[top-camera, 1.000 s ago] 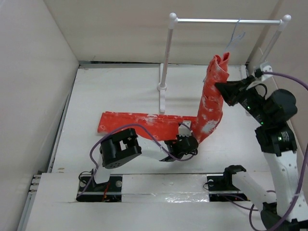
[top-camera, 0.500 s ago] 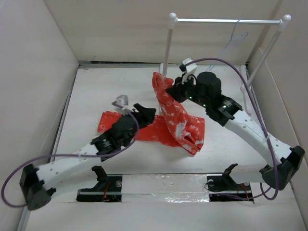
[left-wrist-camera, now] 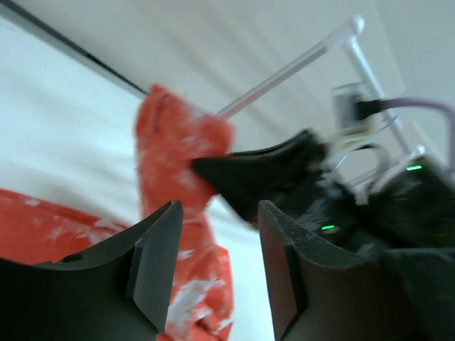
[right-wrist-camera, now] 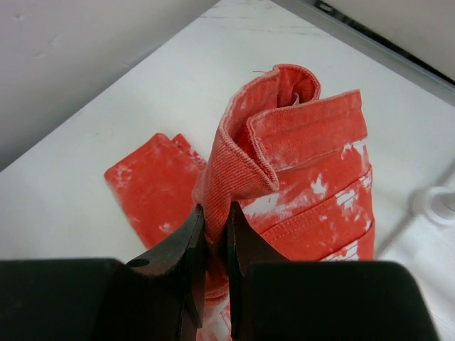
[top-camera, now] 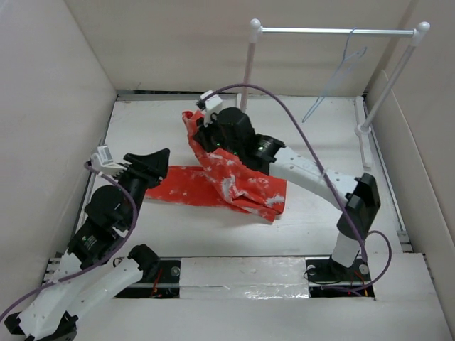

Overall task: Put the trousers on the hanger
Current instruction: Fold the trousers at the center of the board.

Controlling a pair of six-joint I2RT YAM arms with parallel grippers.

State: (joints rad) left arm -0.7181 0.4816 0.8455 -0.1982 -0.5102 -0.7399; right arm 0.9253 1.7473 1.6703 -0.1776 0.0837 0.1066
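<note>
The red-orange trousers (top-camera: 234, 186) lie bunched across the middle of the table, one leg flat toward the left. My right gripper (top-camera: 202, 129) is shut on a folded edge and holds it up above the heap. In the right wrist view the fingers (right-wrist-camera: 193, 241) pinch that thick fold of the trousers (right-wrist-camera: 298, 156). My left gripper (top-camera: 161, 165) hovers open just left of the flat leg, with nothing between its fingers (left-wrist-camera: 160, 249). It faces the raised trousers (left-wrist-camera: 170, 142). The pale wire hanger (top-camera: 340, 67) hangs from the rack's crossbar at the back right.
A white-posted rack (top-camera: 246, 71) with a metal crossbar (top-camera: 313, 30) stands at the back, its right foot (top-camera: 365, 131) near the right wall. White walls close in the table on the left, back and right. The right arm (top-camera: 313, 174) stretches diagonally over the table.
The right arm has swung from the back right to the left-centre, carrying the gripped fold with it. The left gripper has let go of the trousers, opened and drawn back to the left.
</note>
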